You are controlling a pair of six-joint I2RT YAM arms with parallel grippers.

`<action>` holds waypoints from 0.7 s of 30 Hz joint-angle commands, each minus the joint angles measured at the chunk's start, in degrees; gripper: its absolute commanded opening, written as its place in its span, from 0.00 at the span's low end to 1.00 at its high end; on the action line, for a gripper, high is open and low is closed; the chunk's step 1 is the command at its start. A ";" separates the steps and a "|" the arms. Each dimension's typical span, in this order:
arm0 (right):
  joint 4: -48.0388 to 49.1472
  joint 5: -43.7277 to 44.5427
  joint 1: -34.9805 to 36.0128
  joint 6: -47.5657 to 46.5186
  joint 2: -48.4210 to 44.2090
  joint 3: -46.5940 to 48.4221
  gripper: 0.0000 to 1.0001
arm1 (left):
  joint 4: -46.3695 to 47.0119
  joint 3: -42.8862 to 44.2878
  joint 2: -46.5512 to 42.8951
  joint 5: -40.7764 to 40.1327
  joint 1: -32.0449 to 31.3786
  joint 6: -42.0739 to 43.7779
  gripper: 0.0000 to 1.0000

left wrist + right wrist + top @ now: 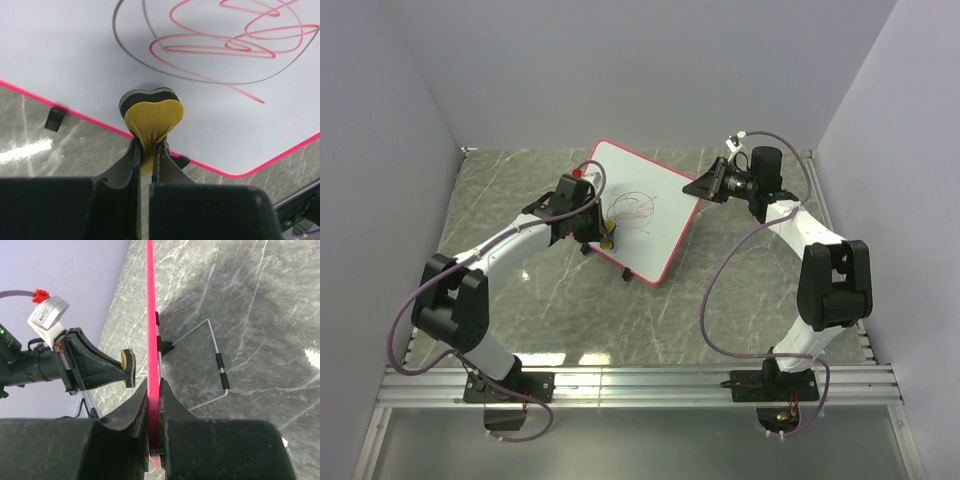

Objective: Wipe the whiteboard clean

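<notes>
The whiteboard (642, 208), white with a thin pink-red frame, stands tilted on the marble table, with red and grey scribbles (225, 42) on its face. My left gripper (603, 236) is shut on a small yellow eraser (151, 116) with a black felt face, held at the board's lower edge, just below the scribbles. My right gripper (705, 187) is shut on the board's right edge (152, 390), seen edge-on in the right wrist view. The left gripper and eraser (127, 367) show left of the board there.
A wire stand (218, 367) with black sleeves props the board from behind. Two small black feet (55, 119) sit under its lower edge. Grey walls close in the table at left, back and right. A metal rail (640, 385) runs along the near edge.
</notes>
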 commanded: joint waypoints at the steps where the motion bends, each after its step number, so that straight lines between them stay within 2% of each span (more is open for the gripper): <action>1: -6.24 7.79 0.17 -4.32 -2.37 -3.95 0.00 | 2.45 2.31 1.67 2.30 -1.35 1.55 0.00; 10: -7.47 8.76 2.28 -4.85 -3.25 -7.30 0.00 | 12.20 -1.91 6.77 7.39 -6.54 1.99 0.00; 21: -11.51 9.55 2.90 -6.35 -1.50 -4.49 0.00 | 12.22 5.65 11.87 12.85 -11.64 0.67 0.00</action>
